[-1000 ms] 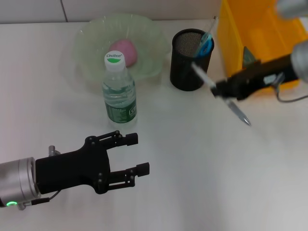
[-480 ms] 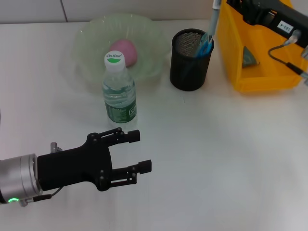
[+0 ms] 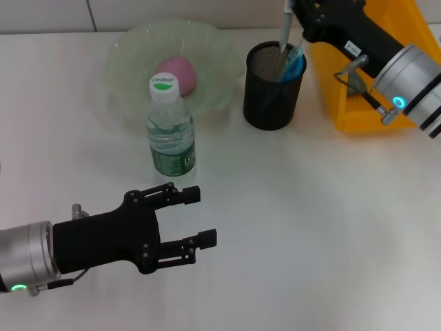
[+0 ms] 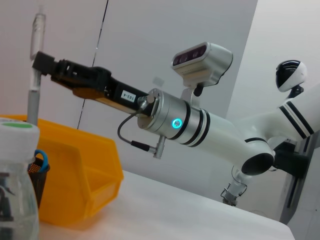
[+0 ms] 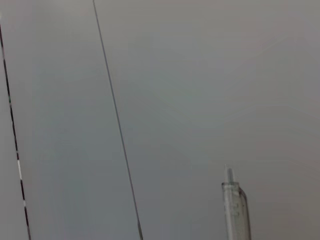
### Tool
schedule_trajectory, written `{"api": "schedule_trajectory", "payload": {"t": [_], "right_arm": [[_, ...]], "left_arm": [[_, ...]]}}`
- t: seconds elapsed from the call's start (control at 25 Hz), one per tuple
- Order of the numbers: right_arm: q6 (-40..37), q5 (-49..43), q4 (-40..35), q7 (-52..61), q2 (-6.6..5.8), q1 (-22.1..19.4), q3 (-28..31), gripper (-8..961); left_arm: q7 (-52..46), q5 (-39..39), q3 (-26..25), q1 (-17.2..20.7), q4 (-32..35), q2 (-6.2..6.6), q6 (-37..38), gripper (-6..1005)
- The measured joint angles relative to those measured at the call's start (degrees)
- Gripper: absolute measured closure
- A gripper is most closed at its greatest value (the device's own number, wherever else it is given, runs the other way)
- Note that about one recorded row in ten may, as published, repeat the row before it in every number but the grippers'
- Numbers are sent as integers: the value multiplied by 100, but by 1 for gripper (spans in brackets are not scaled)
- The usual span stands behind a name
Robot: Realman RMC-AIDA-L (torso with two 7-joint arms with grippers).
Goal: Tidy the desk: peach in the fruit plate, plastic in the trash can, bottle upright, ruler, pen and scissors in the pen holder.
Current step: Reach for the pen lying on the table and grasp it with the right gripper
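My right gripper is opening around an upright grey pen, with the pen's lower end at the mouth of the black mesh pen holder. The left wrist view also shows this gripper on the pen. The pen's end shows in the right wrist view. Blue scissors stand in the holder. A pink peach lies in the green glass plate. The bottle stands upright in front of the plate. My left gripper is open and empty, near the table's front left. I see no ruler.
The yellow trash bin stands right of the pen holder, under my right arm, with a greyish scrap inside. White table stretches in front of the holder and bin.
My right arm has swung up and back from low on the holder's right side to above it. The pen has turned from tilted to upright over the holder. The left arm has barely moved.
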Motion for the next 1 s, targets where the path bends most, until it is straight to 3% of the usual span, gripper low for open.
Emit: {"api": "schedule_trajectory", "payload": {"t": [0.48,0.56,0.6,0.76,0.88,1.0], "right_arm": [[-239,-42,72,42,-4,-117,-23,642],[-338,-65,55,66,-6,-156,-26,428],[-457,-111,21,110,-12,-210,-28,416],[-897,-489,-500,730,-55,-618,-27,367],[-1355,-711,-1318,1371,-65,-1338,-26,330],[-1648,-737,-1566,1551,-77,-1612,-25,293]], "left_arm": [[35,1,24,43,1,0,14,229],[36,1,25,45,1,0,18,229],[36,1,25,49,1,1,23,229],[37,8,3,60,-2,7,43,229],[25,18,-9,68,-3,12,66,229],[9,21,-14,73,-3,16,69,229]]}}
